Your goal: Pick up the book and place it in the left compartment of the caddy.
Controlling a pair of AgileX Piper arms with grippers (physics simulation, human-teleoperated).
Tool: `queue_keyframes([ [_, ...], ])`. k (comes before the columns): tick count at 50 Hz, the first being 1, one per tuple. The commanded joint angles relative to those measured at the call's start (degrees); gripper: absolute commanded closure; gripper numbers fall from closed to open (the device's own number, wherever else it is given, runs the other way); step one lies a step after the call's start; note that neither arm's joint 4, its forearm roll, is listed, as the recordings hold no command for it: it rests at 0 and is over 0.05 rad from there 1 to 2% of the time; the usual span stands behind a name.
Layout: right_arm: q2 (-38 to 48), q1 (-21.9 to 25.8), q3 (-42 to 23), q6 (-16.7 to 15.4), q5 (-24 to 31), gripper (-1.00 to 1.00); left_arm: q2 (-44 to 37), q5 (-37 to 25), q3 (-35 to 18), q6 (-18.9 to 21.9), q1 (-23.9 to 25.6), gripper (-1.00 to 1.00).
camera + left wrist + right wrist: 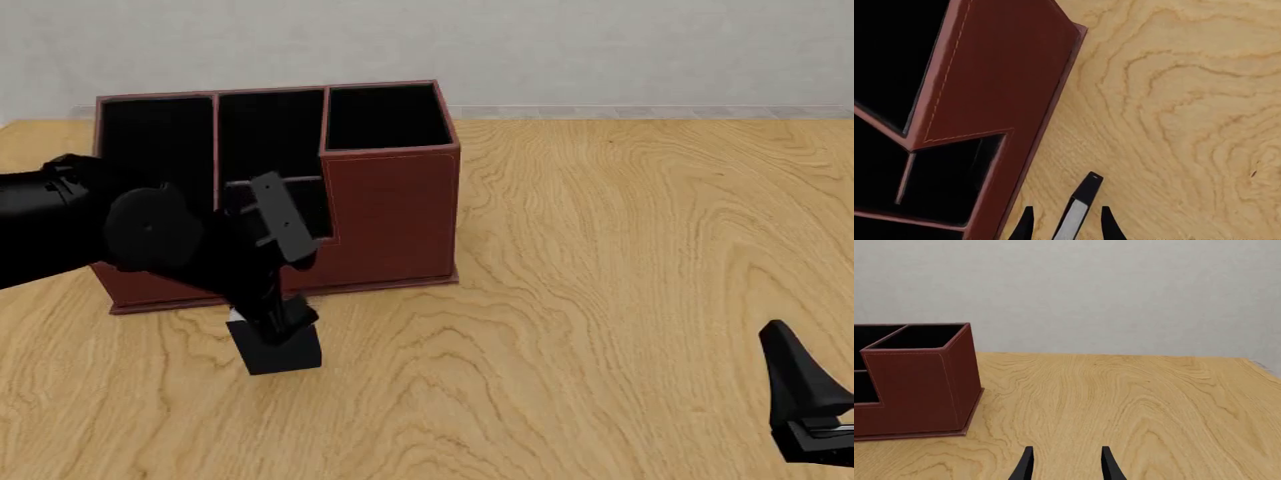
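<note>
From where I stand, the left tool (278, 322) is open over the small thick black hardcover book with its white page edge (276, 348), which stands just in front of the reddish-brown leather-look caddy with black-lined compartments (394, 215), at the low front wall. In the front view the book touches the pale wood-grain bench (601, 280). In the left wrist view the book (1079, 209) sits between the two dark fingertips (1025, 225), its white page edge facing the camera, with the caddy's stitched leather wall (997, 75) just beside it and bare bench grain on the other side. The long, low-walled left compartment (154, 150) runs the full depth of the caddy at its left end, and its lower part is hidden behind the black left arm. The taller square section stands at the caddy's right end. The right tool (1065, 465) sits well apart, low over the bench at the near right, its fingers parted with nothing between them, and the caddy (917, 385) stands off to one side ahead of it.
</note>
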State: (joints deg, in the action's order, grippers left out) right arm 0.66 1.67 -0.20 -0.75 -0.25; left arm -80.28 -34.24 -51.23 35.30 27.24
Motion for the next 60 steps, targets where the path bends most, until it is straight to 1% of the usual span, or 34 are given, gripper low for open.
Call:
queue_keyframes([
  [1,-0.1,-0.1,0.0,0.0,0.0,-1.00,-0.3,1.1,1.7,1.3,-1.1,-1.00],
  [7,-0.2,-0.1,-0.1,0.0,0.2,-1.00,-0.5,1.6,2.5,2.2,-1.9,-1.00],
  [8,-0.2,-0.1,-0.1,-0.1,0.1,-1.00,-0.5,1.5,2.6,1.4,-1.4,-1.00],
  [9,-0.1,-0.1,-0.1,-0.1,0.2,-1.00,-0.4,1.6,2.8,1.5,-1.5,-1.00],
  [14,-0.2,-0.1,0.0,-0.1,0.0,-1.00,-0.6,2.3,4.1,2.8,-2.8,-1.00],
  [21,-0.2,0.0,0.0,-0.2,0.0,-1.00,-0.4,2.6,5.1,3.7,-3.5,-1.00],
  [28,-0.2,0.0,-0.1,-0.3,0.1,-1.00,-0.2,3.0,5.9,4.1,-3.7,-1.00],
  [32,-0.3,0.0,0.0,-0.3,0.1,-1.00,0.2,2.7,5.8,3.5,-3.0,-1.00],
  [41,-0.5,-0.1,0.0,-0.2,0.0,-1.00,0.0,3.8,7.0,5.1,-4.4,-1.00],
  [44,-0.5,-0.1,0.0,-0.2,0.0,-1.00,0.1,3.9,7.2,5.0,-4.3,-1.00],
  [49,-0.5,-0.1,0.0,-0.3,0.0,-1.00,-0.3,4.9,8.1,6.2,-5.6,-1.00],
  [60,-0.5,-0.1,0.0,-0.3,0.0,-1.00,-0.7,5.7,8.6,6.2,-5.7,-1.00],
])
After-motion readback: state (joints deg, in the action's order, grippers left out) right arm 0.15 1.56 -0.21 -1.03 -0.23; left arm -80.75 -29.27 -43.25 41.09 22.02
